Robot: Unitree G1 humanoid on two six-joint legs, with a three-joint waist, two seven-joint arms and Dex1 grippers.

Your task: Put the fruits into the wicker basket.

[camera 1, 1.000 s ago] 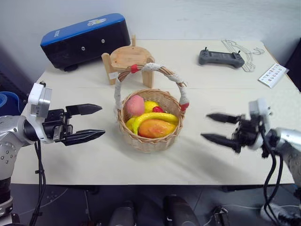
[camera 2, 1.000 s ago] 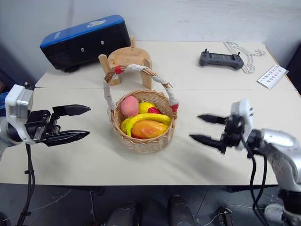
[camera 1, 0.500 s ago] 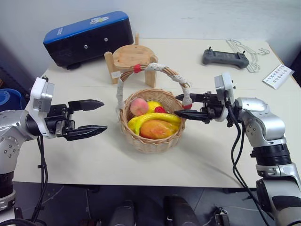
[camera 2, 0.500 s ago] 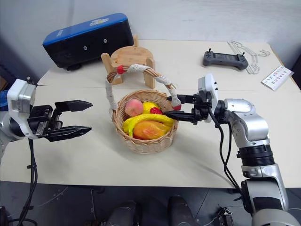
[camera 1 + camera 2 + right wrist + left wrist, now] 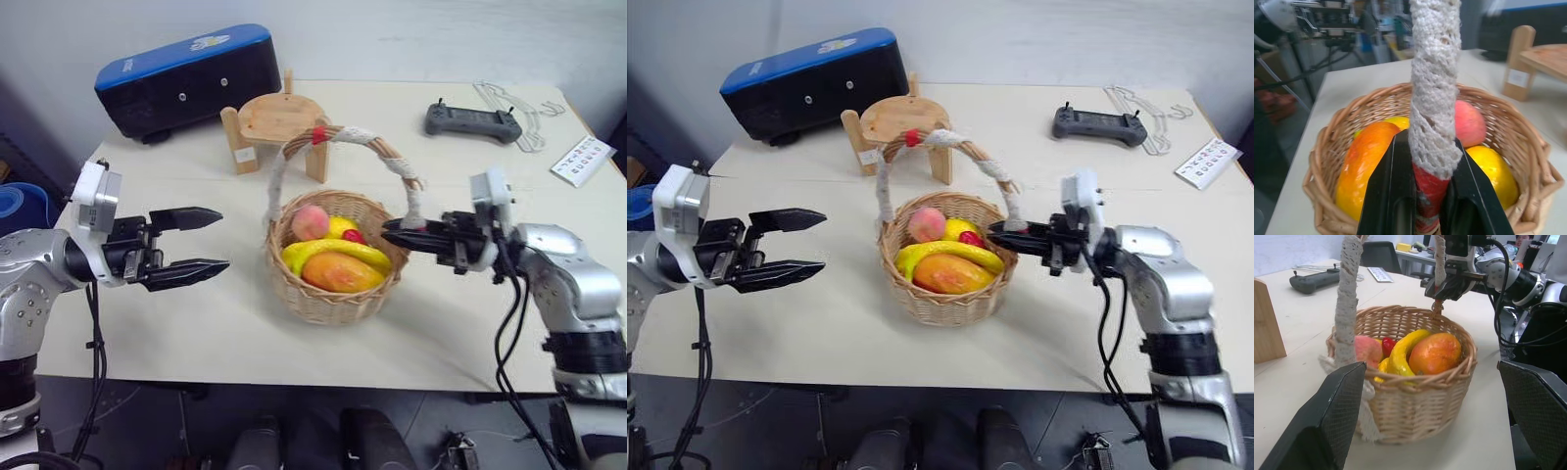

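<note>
The table [image 5: 460, 323] is a pale cream surface carrying everything else. At its far left corner lies a black case with a blue top [image 5: 186, 78], and just in front of that stands a round wooden stool [image 5: 276, 122]. The wicker basket [image 5: 338, 299] sits near the middle of the table, in front of the stool, its tall arched handle [image 5: 358, 137] wrapped in white cloth with a red band near the top and another low on the right-hand side.

The left gripper [image 5: 201, 242] hovers over the table to the left of the basket, apart from it, its two black fingers spread wide with nothing between them. The right gripper [image 5: 397, 235] reaches in level from the right, and the right wrist view shows its fingers [image 5: 1386, 196] clamped on the lower end of the handle, on the red band just above the rim.

All the fruits lie inside the basket: the orange-yellow mango [image 5: 338, 274] at the front, the curved yellow banana [image 5: 333, 252] lying across behind it, and the pink-red peach [image 5: 311, 222] at the back left. A small red piece [image 5: 353, 235] shows between the peach and the banana.

On the far right of the table lie a dark grey handheld controller [image 5: 470, 119], a wire hanger [image 5: 514, 103] and a white card with printing [image 5: 583, 160].
</note>
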